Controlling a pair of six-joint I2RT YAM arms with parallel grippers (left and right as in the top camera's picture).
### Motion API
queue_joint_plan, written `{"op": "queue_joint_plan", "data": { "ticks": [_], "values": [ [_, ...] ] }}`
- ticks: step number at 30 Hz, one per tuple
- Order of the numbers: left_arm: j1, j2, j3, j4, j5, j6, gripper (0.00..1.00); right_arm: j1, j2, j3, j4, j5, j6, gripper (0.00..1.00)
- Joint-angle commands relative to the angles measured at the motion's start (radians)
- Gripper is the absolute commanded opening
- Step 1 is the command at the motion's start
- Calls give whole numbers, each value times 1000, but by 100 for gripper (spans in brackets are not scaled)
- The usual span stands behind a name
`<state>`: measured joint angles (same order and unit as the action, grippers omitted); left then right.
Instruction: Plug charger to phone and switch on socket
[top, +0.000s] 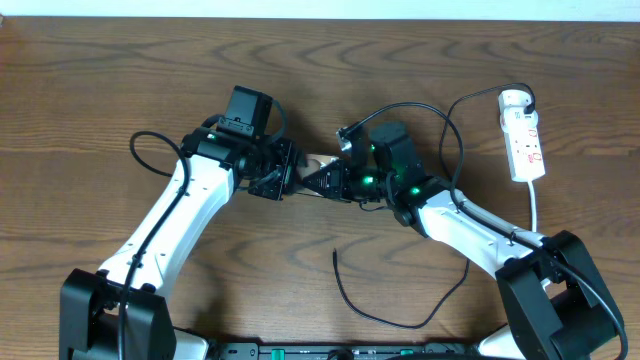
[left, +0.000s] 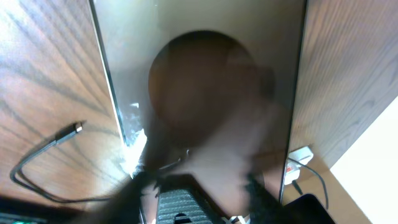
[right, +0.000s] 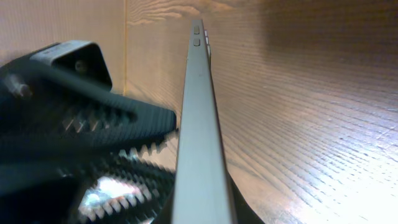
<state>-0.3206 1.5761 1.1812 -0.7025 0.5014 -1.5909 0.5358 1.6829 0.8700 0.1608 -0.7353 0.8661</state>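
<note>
The phone (top: 318, 160) is held up between both grippers at the table's middle. In the right wrist view it is edge-on, a grey side (right: 198, 124) with two small buttons, and my right gripper (right: 202, 208) is shut on it, one toothed finger on each face. In the left wrist view its glossy face (left: 205, 81) fills the middle of the frame. My left gripper (left: 214, 202) is right against it, blurred. The charger (top: 400, 318) is a black cable, its free tip (top: 333, 255) lying on the table; the tip also shows in the left wrist view (left: 76, 128). The socket (top: 523, 135) lies at the far right.
The socket's white cord (top: 536, 210) runs down towards the right arm's base. The black cable (top: 455, 110) loops from the socket across and behind the right arm. A slack black arm cable (top: 150, 150) curls at the left.
</note>
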Motion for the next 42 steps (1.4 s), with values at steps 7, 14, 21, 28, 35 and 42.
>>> {"op": "queue_joint_plan", "data": {
  "ticks": [7,14,21,28,35,42],
  "values": [
    [89,-2,4,76,194,167,90,-105,-5,13,10,-37,-17,1],
    [153,-2,4,261,345,394,91,-267,-5,13,42,-39,142,1],
    [175,-1,4,645,412,460,91,-363,-5,13,350,-53,614,1],
    [174,-1,4,930,352,453,91,-357,-5,13,835,117,1046,1],
    [172,-1,4,1004,271,446,91,-301,-5,13,901,135,1100,1],
    [172,-1,4,1101,268,431,91,-219,-5,13,902,161,1091,1]
  ]
}}
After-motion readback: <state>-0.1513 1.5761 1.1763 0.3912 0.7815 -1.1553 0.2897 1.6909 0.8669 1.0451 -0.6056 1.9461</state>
